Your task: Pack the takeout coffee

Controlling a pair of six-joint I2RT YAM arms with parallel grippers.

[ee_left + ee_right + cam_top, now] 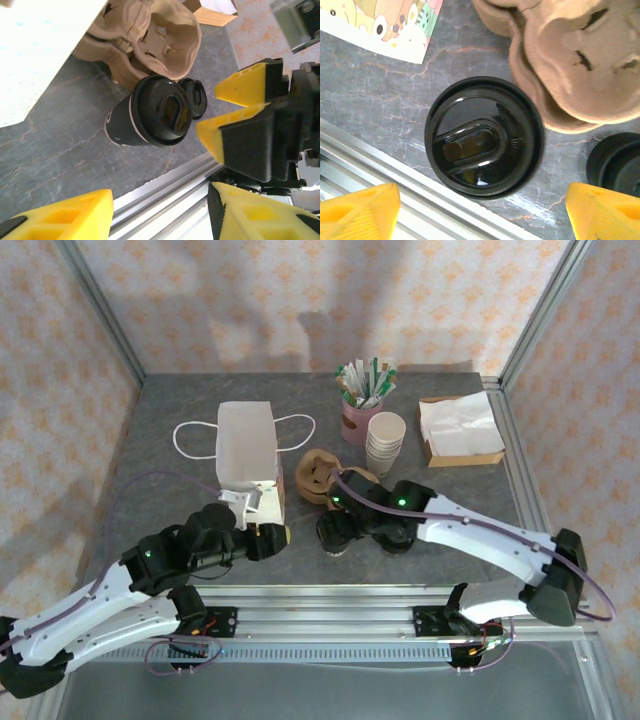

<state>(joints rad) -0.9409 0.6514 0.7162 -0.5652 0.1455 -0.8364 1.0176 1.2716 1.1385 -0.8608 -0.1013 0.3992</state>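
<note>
The takeout coffee is a dark-sided cup under a round black lid, standing on the grey table near the front rail. My right gripper hangs open straight above it, one yellow finger on each side, touching nothing. Its yellow fingers are seen just right of the cup in the left wrist view. My left gripper is open and holds nothing, pointing at the cup from the left; in the top view it sits beside the right gripper.
A white paper bag with loop handles lies behind the left gripper. A brown pulp cup carrier sits right behind the cup, with a second black lid beside it. Stacked white cups, a pink holder and a napkin box stand further back.
</note>
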